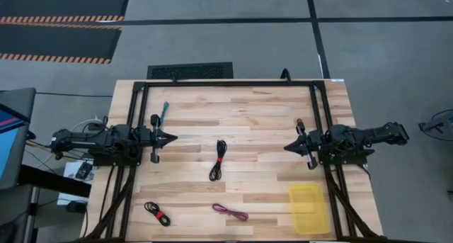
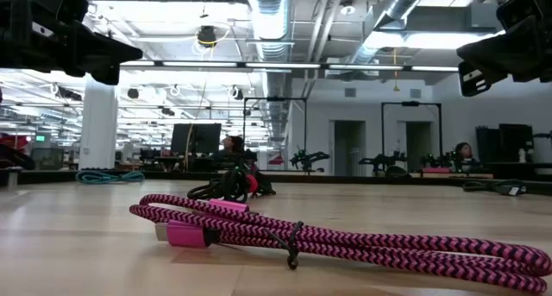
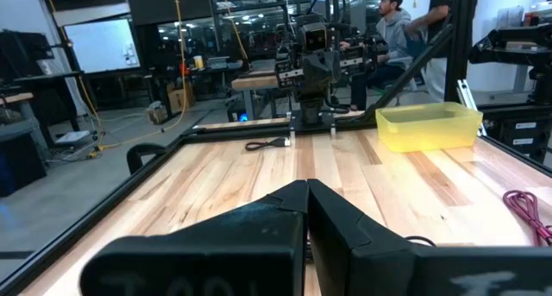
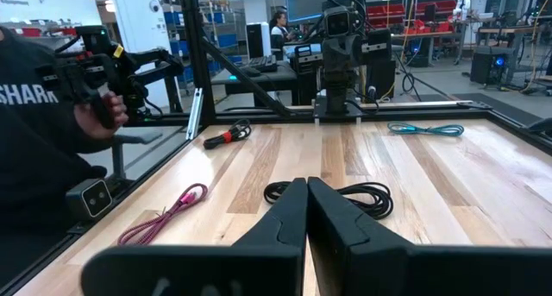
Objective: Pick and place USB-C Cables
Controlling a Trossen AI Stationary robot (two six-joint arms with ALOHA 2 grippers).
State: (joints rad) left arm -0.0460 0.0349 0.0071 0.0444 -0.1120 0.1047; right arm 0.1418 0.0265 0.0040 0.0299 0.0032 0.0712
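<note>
Cables: black cable (image 1: 218,160) midway between grippers; magenta (image 1: 231,212), black-red (image 1: 157,213) near front edge; teal (image 1: 165,110) just beyond left gripper.
Tray (image 1: 308,208): beside right gripper, likely the drop spot.
Left gripper (image 1: 172,137): pressed together, empty.
Right gripper (image 1: 287,147): pressed together, empty.

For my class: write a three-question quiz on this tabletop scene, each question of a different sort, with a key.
1. True or false: the yellow tray already holds a cable.
2. Which cable lies nearest the table's middle, between the left gripper and right gripper?
A. the teal cable
B. the black cable with red band
C. the magenta cable
3. Fill in: both grippers' fingers are ____.

Key
1. False; the tray is empty.
2. B.
3. Shut; neither holds anything.
</note>
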